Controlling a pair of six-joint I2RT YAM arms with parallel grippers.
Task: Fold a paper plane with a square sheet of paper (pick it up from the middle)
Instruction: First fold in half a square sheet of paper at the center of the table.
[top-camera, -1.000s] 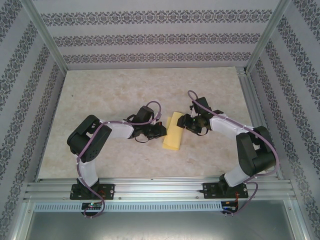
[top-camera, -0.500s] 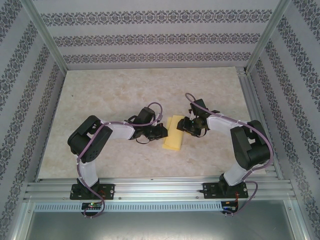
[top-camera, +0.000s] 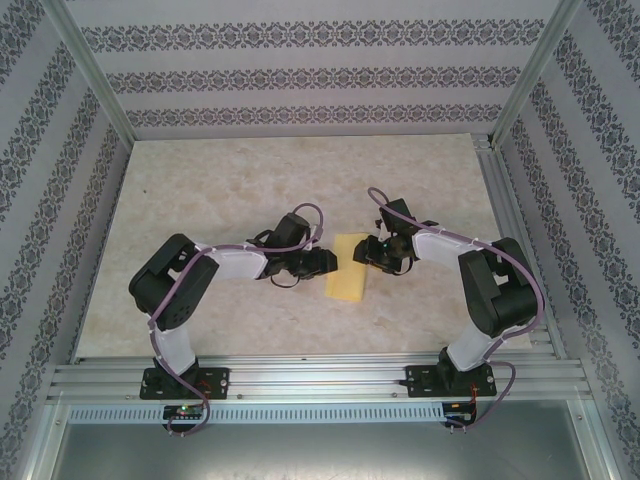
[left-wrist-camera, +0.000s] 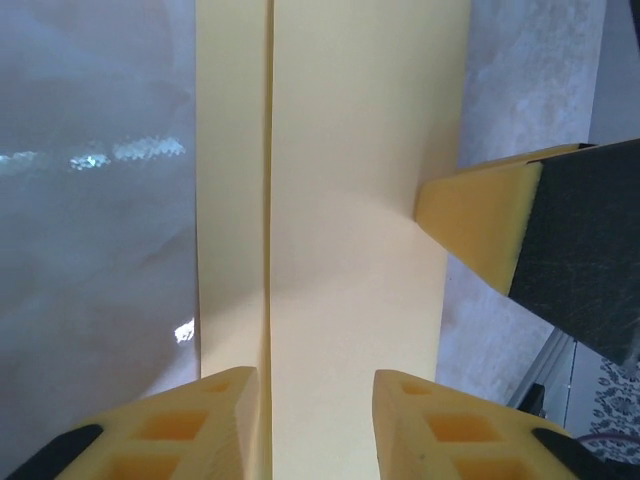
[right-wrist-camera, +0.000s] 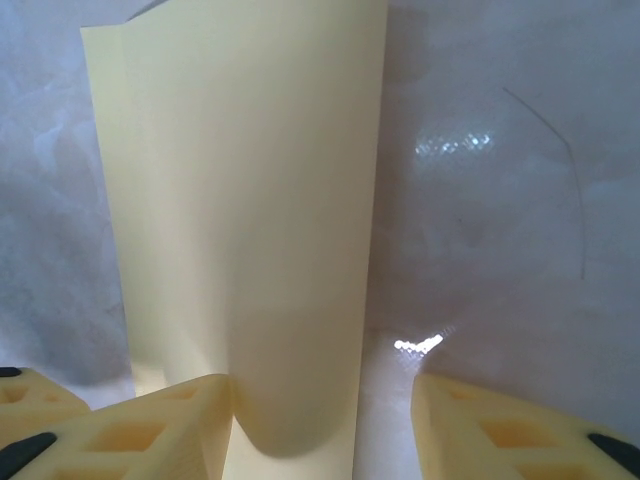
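Folded pale-yellow paper sheet (top-camera: 347, 277) lies on tabletop (top-camera: 220, 190), long axis twelve-to-six. Left pincer (top-camera: 328, 262), narrowly parted, touches its nine o'clock edge; right pincer (top-camera: 367, 251), half-wide, at two o'clock.

**A:** The overhead view is bright and even, sharp right into the corners. The arms cast only faint, short shadows on the bench (top-camera: 250, 170).

**B:** The wrist views are softer. Small white glare spots sit on the glossy bench, and the yellow fingers (left-wrist-camera: 440, 430) along the bottom edge are blurred, too close to focus.
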